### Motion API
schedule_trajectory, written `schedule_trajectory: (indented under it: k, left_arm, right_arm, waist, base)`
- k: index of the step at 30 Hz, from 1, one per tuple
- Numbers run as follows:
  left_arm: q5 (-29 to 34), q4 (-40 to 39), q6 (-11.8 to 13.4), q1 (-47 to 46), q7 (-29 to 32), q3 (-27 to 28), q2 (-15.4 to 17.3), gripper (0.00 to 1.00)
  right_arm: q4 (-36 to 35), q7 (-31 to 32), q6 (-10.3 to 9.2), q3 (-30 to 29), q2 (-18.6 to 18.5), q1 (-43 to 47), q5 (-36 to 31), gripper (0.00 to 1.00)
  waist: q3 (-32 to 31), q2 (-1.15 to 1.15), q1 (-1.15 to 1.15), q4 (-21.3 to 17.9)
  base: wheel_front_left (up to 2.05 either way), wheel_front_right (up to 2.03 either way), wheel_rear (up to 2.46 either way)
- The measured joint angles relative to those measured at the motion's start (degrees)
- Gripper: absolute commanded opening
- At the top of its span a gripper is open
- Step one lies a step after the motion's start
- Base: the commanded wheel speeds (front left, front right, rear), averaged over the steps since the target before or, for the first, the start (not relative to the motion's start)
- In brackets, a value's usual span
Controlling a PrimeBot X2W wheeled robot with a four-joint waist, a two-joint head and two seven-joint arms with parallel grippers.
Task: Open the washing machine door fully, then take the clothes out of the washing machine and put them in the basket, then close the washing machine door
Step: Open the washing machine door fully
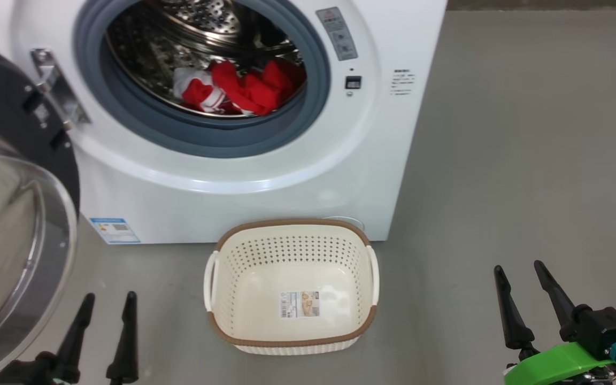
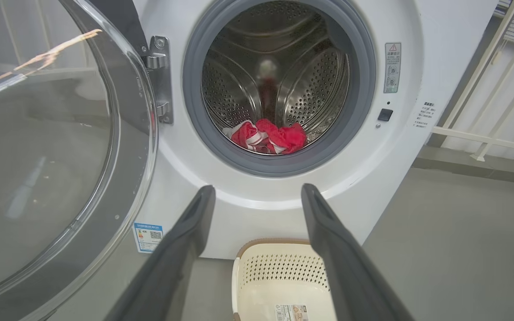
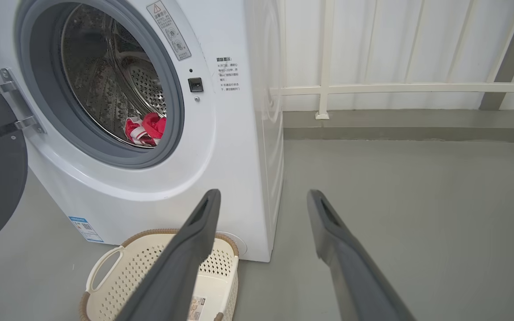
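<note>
The washing machine door point(image 1: 14, 214) is seen swung wide at nine o'clock in the head view, its glass bowl bulging outward and its hinge fixed to the left of the drum mouth. The washing machine point(image 1: 233, 187) is set at twelve o'clock. The clothes point(image 1: 238, 88), a red-and-white heap, are found lying low in the steel drum, just behind the grey gasket. The basket point(image 1: 292, 230) is placed on the floor point(image 1: 500, 160) at six o'clock, just in front of the machine's base, and a paper label is seen on its bottom. The left gripper point(image 1: 110, 295) is held at seven o'clock, jaws apart and empty. The right gripper point(image 1: 518, 266) is held at five o'clock, jaws likewise spread and empty. Both are kept well apart from the clothes and off to either side of the basket.
</note>
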Motion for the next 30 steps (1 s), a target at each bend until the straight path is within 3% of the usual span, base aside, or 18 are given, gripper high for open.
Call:
schedule_trajectory:
  k: [13, 30]
  left_arm:
    - [-0.4, -1.1, 0.0, 0.0, 0.0, -2.7, 0.7, 1.00]
    - [0.5, -2.5, 0.0, -0.4, 0.0, -3.7, 1.8, 1.00]
  right_arm:
    - [-0.7, 0.0, 0.00, -1.5, 0.1, 0.0, 0.6, 1.00]
    - [-1.1, 0.0, 0.00, -1.7, 0.2, 0.0, 0.9, 1.00]
  waist:
    - [1.4, 0.00, 0.00, -3.0]
    - [2.5, 0.00, 0.00, -2.8]
  base:
    - [0.00, 0.00, 0.00]
    - [0.00, 0.00, 0.00]
